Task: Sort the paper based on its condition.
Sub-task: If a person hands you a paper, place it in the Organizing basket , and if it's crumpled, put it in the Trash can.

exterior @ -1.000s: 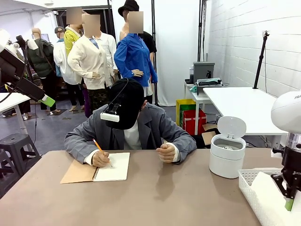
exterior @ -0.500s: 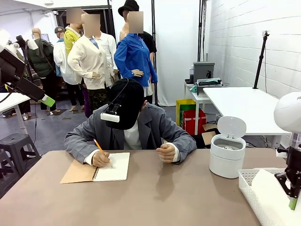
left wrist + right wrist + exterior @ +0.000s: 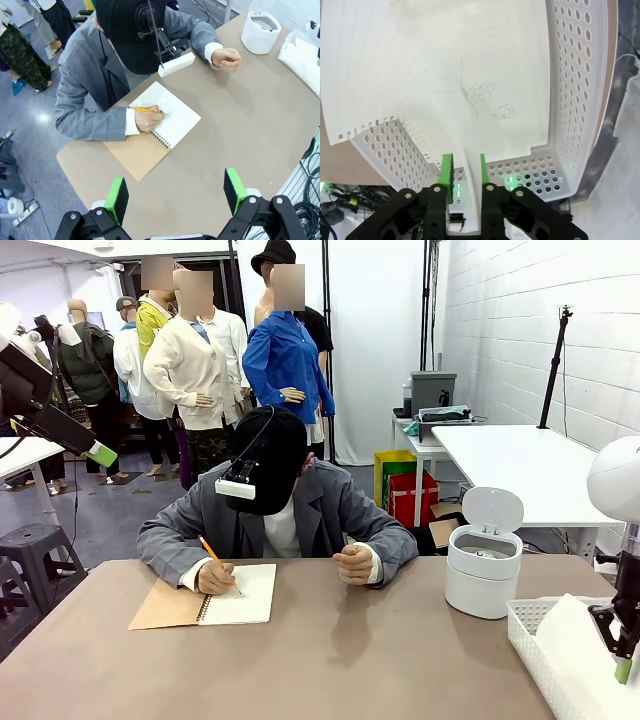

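Our right gripper (image 3: pixel 463 172) stands narrow, the paper (image 3: pixel 445 75) between its pads (image 3: pixel 447 170) — pinched or free, we cannot tell. Ahead, it curls into the basket (image 3: pixel 580 100). If a pad clings as we lift, the paper could drag out.

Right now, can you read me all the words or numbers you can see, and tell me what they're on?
No words, numbers or brand names can be read.
Paper in the white basket: pencil squiggles on ruled lines, not letters.
Notebook page: any marks are too small to read.
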Tool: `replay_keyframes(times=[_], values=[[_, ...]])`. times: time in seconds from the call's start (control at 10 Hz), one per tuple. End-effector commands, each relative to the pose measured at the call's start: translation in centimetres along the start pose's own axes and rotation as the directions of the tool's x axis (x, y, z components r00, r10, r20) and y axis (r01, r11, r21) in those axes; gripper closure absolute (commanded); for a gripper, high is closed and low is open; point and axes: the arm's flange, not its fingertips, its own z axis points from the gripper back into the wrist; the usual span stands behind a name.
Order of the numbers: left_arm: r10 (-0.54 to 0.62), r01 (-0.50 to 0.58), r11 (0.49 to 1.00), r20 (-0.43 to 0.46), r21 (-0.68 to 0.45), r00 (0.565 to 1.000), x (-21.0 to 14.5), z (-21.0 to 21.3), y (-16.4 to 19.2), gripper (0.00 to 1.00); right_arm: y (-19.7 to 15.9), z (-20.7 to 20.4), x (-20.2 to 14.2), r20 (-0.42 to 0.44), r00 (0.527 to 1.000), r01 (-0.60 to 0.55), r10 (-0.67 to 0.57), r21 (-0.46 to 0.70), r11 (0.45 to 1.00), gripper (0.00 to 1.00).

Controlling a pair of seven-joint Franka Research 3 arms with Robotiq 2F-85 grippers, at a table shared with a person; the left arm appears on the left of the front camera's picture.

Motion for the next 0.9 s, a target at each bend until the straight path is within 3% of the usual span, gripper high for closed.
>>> replay_keyframes(times=[0.0, 0.1, 0.2, 0.8], values=[[-0.003, 0.003, 1.000, 0.000, 0.001, 1.000, 0.0, 0.0, 0.0, 0.00, -0.8, -2.6, -3.1, 0.010, 1.000, 0.020, -0.019, -0.008, 1.000, 0.29], [-0.003, 0.003, 1.000, 0.000, 0.001, 1.000, 0.0, 0.0, 0.0, 0.00, -0.9, -2.6, -3.1, 0.014, 1.000, 0.026, -0.026, -0.014, 1.000, 0.11], [-0.003, 0.003, 1.000, 0.000, 0.001, 1.000, 0.0, 0.0, 0.0, 0.00, -1.0, -2.4, -3.1, 0.017, 0.999, 0.028, -0.027, -0.017, 0.999, 0.00], [-0.003, 0.003, 1.000, 0.000, 0.001, 1.000, 0.0, 0.0, 0.0, 0.00, -3.8, 0.5, -4.1, 0.109, 0.985, 0.144, -0.130, -0.129, 0.981, 0.00]])
